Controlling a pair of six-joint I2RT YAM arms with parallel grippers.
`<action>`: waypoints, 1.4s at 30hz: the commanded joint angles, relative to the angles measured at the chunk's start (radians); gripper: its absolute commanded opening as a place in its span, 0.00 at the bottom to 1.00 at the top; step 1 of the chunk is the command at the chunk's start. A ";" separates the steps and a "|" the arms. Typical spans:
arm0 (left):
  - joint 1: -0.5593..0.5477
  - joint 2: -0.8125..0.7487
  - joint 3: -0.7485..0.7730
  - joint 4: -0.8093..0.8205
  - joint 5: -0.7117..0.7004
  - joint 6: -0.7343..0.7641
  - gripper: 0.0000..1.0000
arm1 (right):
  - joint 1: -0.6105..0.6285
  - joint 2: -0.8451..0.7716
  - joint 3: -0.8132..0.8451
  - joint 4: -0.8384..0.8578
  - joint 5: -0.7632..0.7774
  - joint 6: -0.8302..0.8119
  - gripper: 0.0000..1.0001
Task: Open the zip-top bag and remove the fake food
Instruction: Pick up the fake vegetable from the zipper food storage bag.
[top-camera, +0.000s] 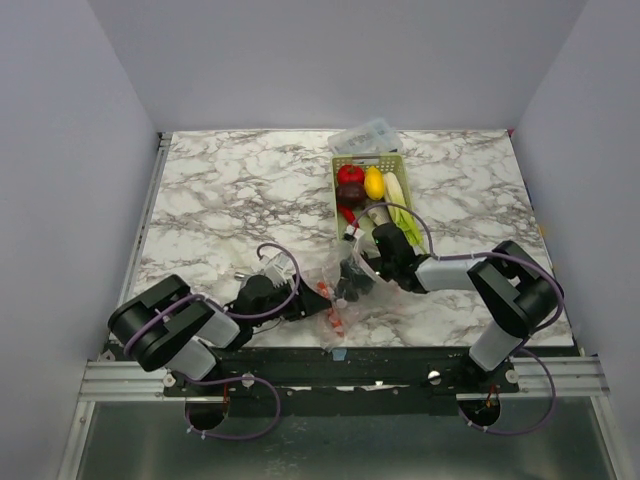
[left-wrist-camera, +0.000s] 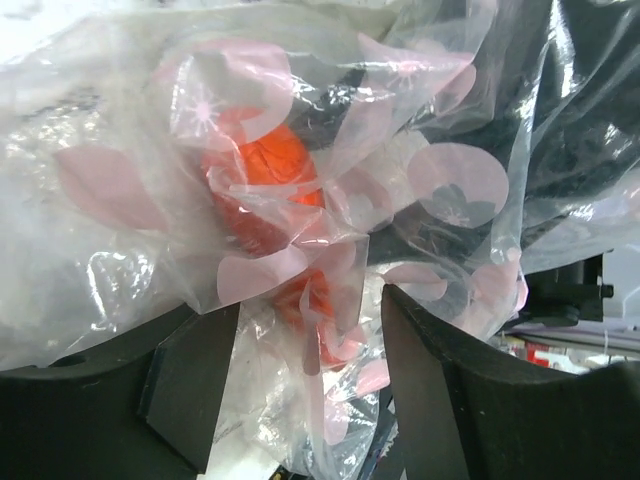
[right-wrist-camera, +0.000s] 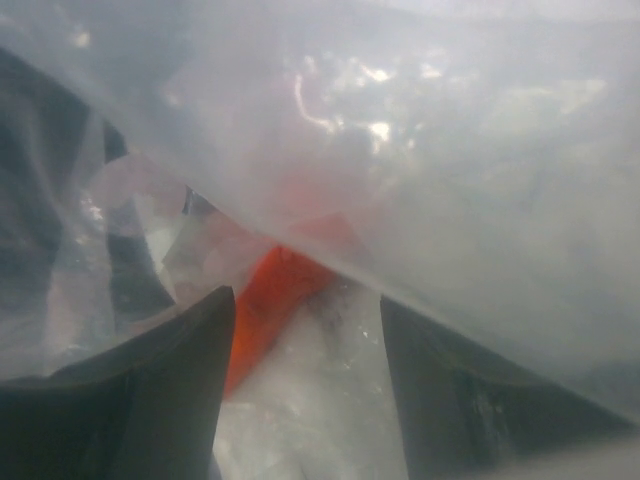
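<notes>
Here, the zip-top bag holds an orange toy, the basket several.

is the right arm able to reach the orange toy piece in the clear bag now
Probably yes, though not cleanly: the orange plastic toy piece lies just ahead of the right tool, fingers open, but the clear crinkly plastic bag drapes over it.
</notes>
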 joint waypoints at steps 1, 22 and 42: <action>-0.002 -0.068 -0.050 0.029 -0.118 -0.010 0.62 | 0.050 0.010 0.032 -0.066 0.064 -0.062 0.65; -0.001 -0.238 0.047 -0.503 -0.349 0.025 0.20 | 0.142 0.014 0.069 -0.124 0.146 -0.158 0.67; -0.010 0.009 0.132 -0.240 -0.070 0.088 0.11 | 0.144 0.059 0.117 -0.164 0.241 -0.149 0.65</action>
